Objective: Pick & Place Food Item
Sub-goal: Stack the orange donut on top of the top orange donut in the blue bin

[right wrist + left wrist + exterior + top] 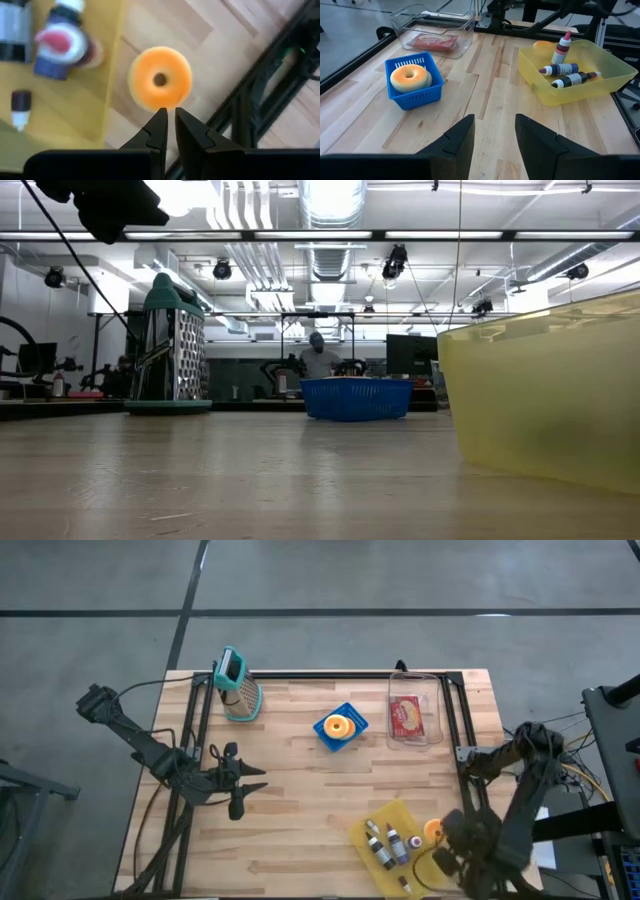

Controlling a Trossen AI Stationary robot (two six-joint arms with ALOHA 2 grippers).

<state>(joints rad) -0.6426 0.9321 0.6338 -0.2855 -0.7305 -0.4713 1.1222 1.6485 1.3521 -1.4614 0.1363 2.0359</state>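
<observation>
One loose orange donut (160, 79) beside yellow bin (107, 75); right gripper (170, 127) hovers above, fingers nearly together, holding nothing. Should widen before descending, straddle ring.

Lighting: even, bright, from overhead ceiling fixtures (330, 200), which glare white in the low view. Shadows on the surface (300, 800) soft and faint. Right wrist view blurred: the orange ring (160, 79) just beyond the right tool (170, 117) is out of focus.
</observation>
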